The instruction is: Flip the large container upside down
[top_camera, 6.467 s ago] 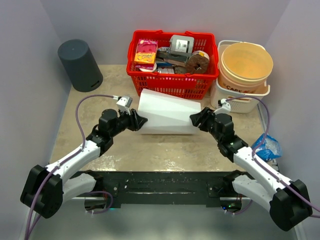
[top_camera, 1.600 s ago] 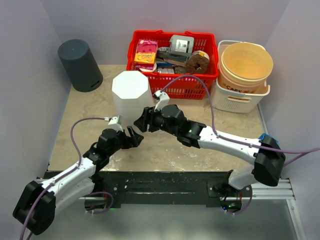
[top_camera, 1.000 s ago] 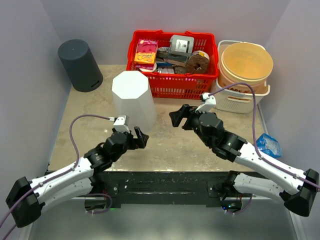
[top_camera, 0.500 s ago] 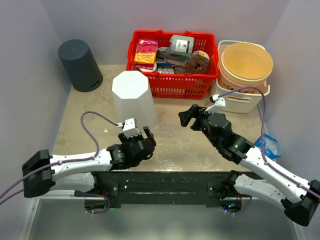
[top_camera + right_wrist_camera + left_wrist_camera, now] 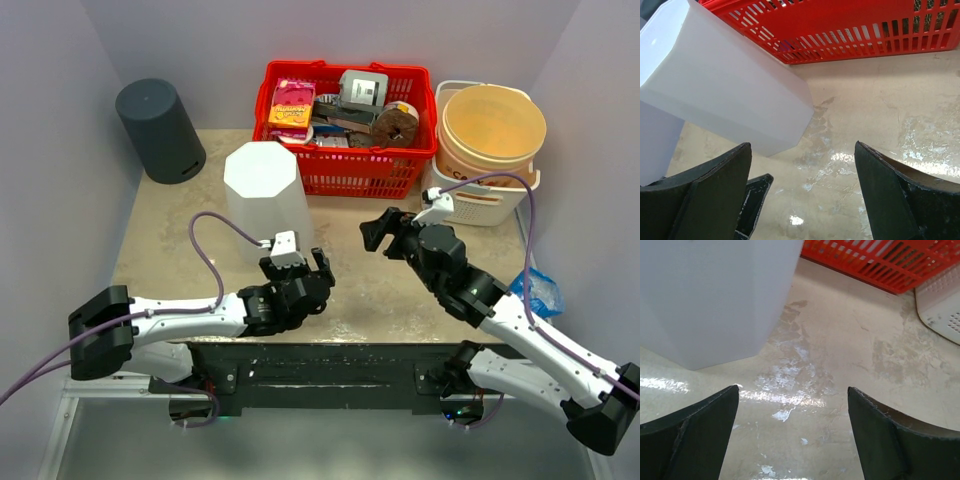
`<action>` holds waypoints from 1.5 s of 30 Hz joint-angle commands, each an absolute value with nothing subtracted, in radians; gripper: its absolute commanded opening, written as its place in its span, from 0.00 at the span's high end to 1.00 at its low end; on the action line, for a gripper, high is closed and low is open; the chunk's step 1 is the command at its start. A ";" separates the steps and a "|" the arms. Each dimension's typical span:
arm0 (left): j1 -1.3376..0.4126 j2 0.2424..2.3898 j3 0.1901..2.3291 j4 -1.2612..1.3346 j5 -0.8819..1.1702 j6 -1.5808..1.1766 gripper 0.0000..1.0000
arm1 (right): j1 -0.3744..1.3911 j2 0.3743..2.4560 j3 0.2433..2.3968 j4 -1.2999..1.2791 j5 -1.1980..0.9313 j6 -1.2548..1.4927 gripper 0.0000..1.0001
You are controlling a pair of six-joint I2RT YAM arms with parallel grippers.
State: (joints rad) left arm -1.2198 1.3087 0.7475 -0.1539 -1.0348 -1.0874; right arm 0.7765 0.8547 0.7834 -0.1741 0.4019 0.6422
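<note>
You are looking at one large white container (image 5: 265,195), one dark grey cylinder (image 5: 160,130), two baskets, namely a red basket (image 5: 350,172) and a white perforated basket (image 5: 475,207), one tan bucket (image 5: 495,125) and one blue crinkled bag (image 5: 533,295). You are also seeing two grippers: left gripper (image 5: 318,268), right gripper (image 5: 377,232).

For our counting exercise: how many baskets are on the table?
2: a red basket at the back centre, and a white basket right of it, holding a tan bucket.

Left hand (image 5: 320,263) and right hand (image 5: 375,229) are black; arms (image 5: 180,313) white-linked, purple-cabled.
</note>
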 commanded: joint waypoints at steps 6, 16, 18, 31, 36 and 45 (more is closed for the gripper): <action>-1.189 1.373 0.773 0.247 -0.902 -0.623 0.03 | 0.752 0.851 0.802 -0.213 0.394 0.634 0.12; -0.960 1.296 0.658 0.330 -0.741 -0.531 0.02 | 0.749 0.833 0.798 -0.216 0.387 0.640 0.12; -0.904 1.287 0.655 0.301 -0.724 -0.544 0.02 | 0.749 0.838 0.798 -0.213 0.380 0.640 0.12; -0.637 1.149 0.529 0.262 -0.641 -0.535 0.01 | 0.747 0.861 0.792 -0.195 0.368 0.638 0.12; -0.513 1.144 0.546 0.252 -0.555 -0.503 0.01 | 0.747 0.873 0.795 -0.189 0.360 0.635 0.12; -0.359 1.167 0.595 0.239 -0.471 -0.463 0.01 | 0.746 0.890 0.798 -0.183 0.356 0.630 0.12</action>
